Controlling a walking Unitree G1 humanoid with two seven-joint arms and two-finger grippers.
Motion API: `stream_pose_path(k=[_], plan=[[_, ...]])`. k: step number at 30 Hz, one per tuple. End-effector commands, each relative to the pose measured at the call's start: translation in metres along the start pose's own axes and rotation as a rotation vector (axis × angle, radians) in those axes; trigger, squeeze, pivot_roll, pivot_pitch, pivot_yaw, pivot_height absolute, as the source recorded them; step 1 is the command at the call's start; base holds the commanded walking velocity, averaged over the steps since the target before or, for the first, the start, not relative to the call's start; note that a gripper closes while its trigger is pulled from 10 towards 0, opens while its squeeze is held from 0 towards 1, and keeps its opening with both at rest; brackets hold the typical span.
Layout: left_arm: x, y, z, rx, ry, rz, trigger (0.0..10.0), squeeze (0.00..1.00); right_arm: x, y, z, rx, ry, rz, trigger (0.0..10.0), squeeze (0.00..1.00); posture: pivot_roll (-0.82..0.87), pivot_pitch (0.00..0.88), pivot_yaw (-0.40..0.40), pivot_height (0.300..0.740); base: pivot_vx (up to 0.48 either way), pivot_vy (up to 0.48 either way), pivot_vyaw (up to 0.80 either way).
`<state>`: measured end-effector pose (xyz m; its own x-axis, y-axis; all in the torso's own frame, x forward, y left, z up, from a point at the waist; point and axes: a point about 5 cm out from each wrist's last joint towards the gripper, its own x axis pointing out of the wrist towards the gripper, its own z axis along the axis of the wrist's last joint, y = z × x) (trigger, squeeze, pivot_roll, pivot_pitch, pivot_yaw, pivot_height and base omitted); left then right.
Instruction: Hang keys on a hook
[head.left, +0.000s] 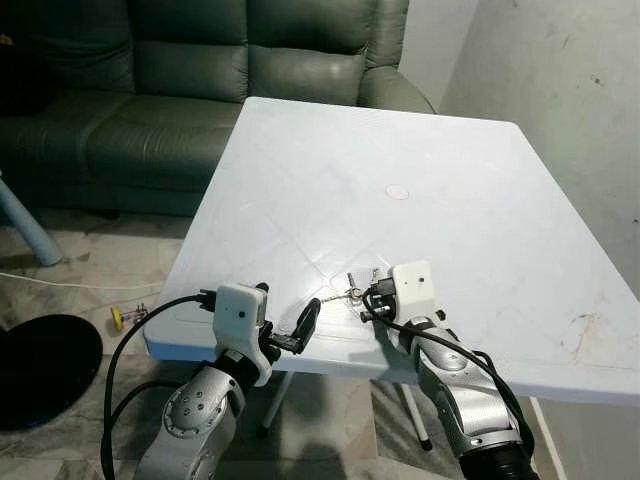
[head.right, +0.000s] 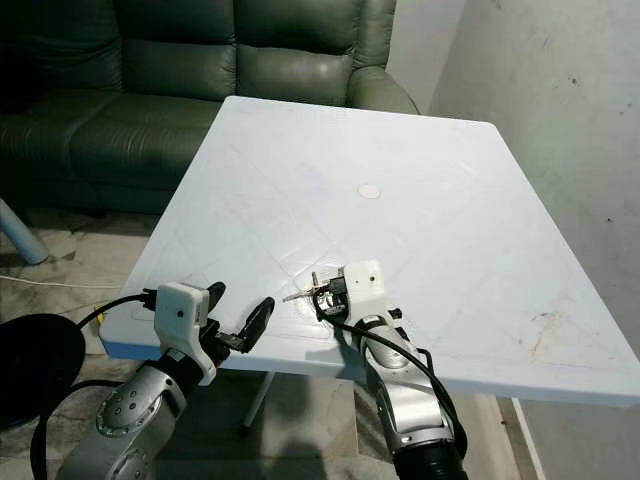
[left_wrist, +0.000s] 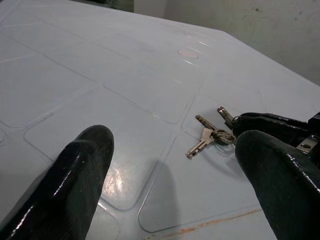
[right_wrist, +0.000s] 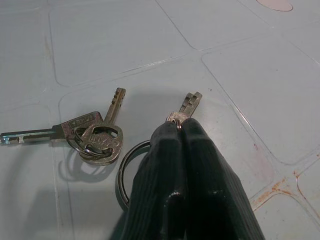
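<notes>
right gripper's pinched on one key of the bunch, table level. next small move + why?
Probably a slow, short lift. The right gripper is shut on one key, while the ring and the other keys lie flat on the white table. Lifting would show whether the pinch carries the bunch. The left gripper waits open nearby.

Setting: a home living room. Evidence: dark green leather sofa (head.left: 200, 70) directly behind a white plastic table (head.left: 450, 170). Tiled floor (head.left: 90, 255) below the table's left edge, with a white cable (head.left: 60, 283) on it. Plain scuffed wall (head.left: 560, 80) right of the table.
</notes>
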<state>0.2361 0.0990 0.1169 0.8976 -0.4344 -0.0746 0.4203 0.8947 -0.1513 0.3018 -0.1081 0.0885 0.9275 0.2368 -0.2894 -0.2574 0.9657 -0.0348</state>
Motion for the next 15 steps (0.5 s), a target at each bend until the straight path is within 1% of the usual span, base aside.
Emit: stream_pose_path(k=[1,6,7,8,9,10,11,12,14,15], plan=[[-0.001,-0.004,0.004,0.001,-0.01,-0.005,10.0,0.0,-0.002,-0.001,0.0,-0.004,0.002,-0.007,0.0,0.0,0.07,0.069,-0.093,0.732,0.0,0.0,0.0],[-0.001,-0.003,0.004,-0.001,-0.012,0.0,10.0,0.0,-0.002,-0.002,0.002,-0.003,-0.015,-0.014,0.0,0.0,0.07,0.071,-0.095,0.732,0.0,0.0,0.0],[-0.001,-0.003,0.004,0.0,-0.013,0.002,10.0,0.0,-0.002,-0.004,0.007,0.007,-0.052,-0.021,2.5,0.0,0.07,0.07,-0.094,0.732,0.0,0.0,0.0],[-0.001,-0.003,0.004,0.001,-0.014,0.004,10.0,0.0,-0.002,-0.004,0.009,0.013,-0.071,-0.022,2.5,0.0,0.07,0.069,-0.094,0.732,0.0,0.0,0.0],[0.0,-0.003,0.004,0.002,-0.014,0.006,10.0,0.0,-0.002,-0.005,0.014,0.018,-0.102,-0.023,3.9,0.0,0.07,0.068,-0.093,0.732,0.0,0.0,0.0],[0.0,-0.003,0.004,0.003,-0.014,0.006,10.0,0.0,-0.002,-0.006,0.017,0.029,-0.117,-0.026,8.1,0.0,0.07,0.068,-0.093,0.732,0.0,0.0,0.0],[0.001,-0.003,0.004,0.005,-0.015,0.007,10.0,0.0,-0.003,-0.008,0.024,0.079,-0.171,-0.007,10.0,0.0,0.07,0.064,-0.092,0.732,0.0,0.0,0.0],[0.001,-0.003,0.004,0.007,-0.017,0.008,10.0,0.0,-0.003,-0.009,0.028,0.097,-0.196,-0.007,10.0,0.0,0.07,0.064,-0.092,0.732,0.0,0.0,0.0],[0.003,-0.002,0.006,0.017,-0.024,0.014,10.0,0.0,-0.004,-0.015,0.041,0.174,-0.276,0.017,10.0,0.0,0.07,0.059,-0.091,0.732,0.0,0.0,0.0],[0.003,-0.002,0.006,0.017,-0.026,0.015,10.0,0.0,-0.005,-0.016,0.045,0.192,-0.303,0.031,10.0,0.0,0.07,0.055,-0.091,0.732,0.0,0.0,0.0]])
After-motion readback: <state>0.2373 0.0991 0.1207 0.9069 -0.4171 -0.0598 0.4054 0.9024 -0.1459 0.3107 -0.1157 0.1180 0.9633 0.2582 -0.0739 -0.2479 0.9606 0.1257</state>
